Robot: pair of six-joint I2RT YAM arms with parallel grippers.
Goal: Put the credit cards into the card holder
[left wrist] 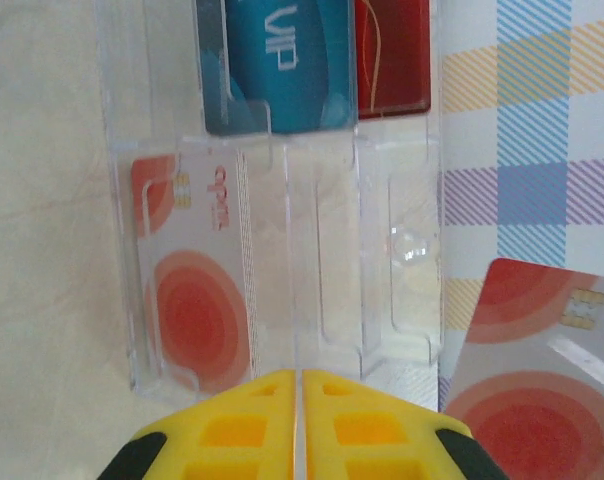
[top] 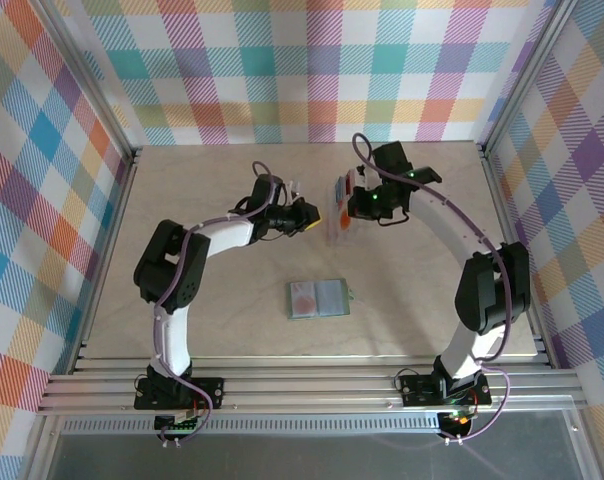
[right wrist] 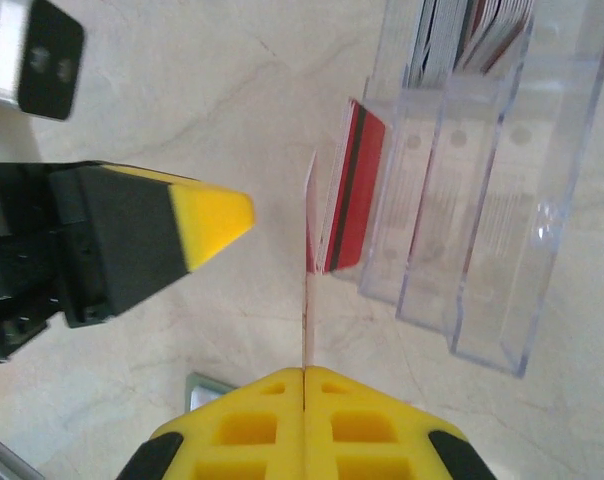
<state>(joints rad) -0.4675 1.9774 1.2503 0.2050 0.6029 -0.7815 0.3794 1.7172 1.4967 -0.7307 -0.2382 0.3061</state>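
cards (left wrist: 282,70) are kept in a clear rack (left wrist: 332,280); one pale card (right wrist: 308,270) is clamped edge-on in the right tool (right wrist: 304,372). the left tool (left wrist: 298,375) is slightly open at the rack's edge. the holder (top: 317,298) is laid open on the tabletop (top: 402,320), well apart. extraction is judged in hand; next, the card must be carried to a pocket.

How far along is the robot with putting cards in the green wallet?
Just begun. The open card holder seems to hold a first pale card already, though it looks tiny from above. The right end effector is shut on a second pale card. A blue card, a red card and a third pale card wait in the clear rack.
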